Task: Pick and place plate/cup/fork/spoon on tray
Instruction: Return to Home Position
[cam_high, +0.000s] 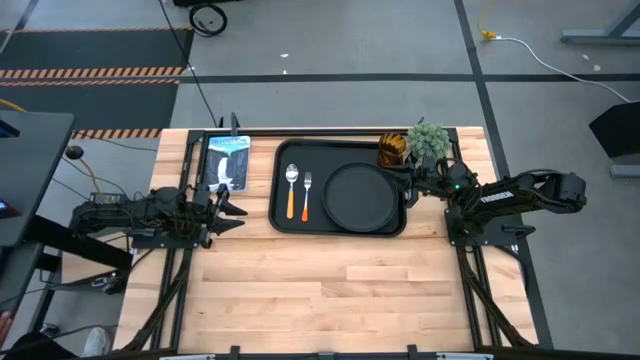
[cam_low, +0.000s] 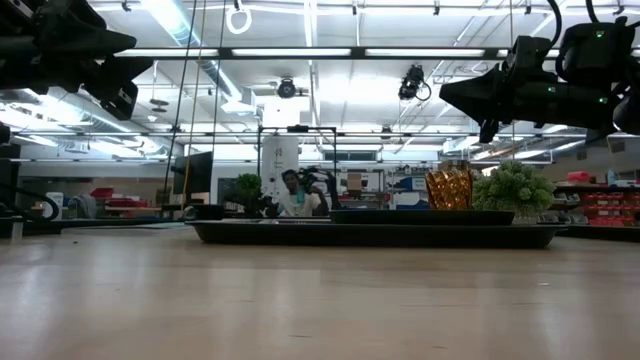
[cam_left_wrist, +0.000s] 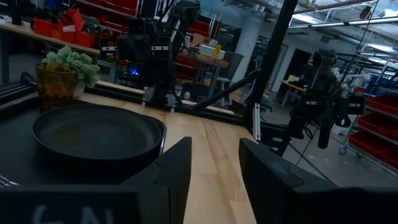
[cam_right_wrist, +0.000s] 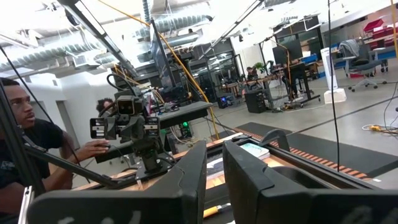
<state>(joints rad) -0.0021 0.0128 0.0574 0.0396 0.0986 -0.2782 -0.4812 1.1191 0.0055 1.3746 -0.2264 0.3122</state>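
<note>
The black tray (cam_high: 340, 228) lies at the table's far middle. On it, the round black plate (cam_high: 360, 195) lies at the right. The spoon (cam_high: 292, 188) and the fork (cam_high: 307, 194) lie side by side at the left, handles toward the near edge. The amber cup (cam_high: 392, 150) stands upright at the tray's far right corner. My left gripper (cam_high: 236, 207) is open and empty, left of the tray. My right gripper (cam_high: 411, 184) hovers at the tray's right rim beside the plate, empty, its fingers a narrow gap apart (cam_right_wrist: 214, 162).
A green fuzzy potted plant (cam_high: 430, 140) stands just right of the cup. A flat printed packet (cam_high: 228, 160) lies left of the tray's far end. Bare wood stretches across the table's near half. A person (cam_right_wrist: 18, 137) sits beyond the table's left side.
</note>
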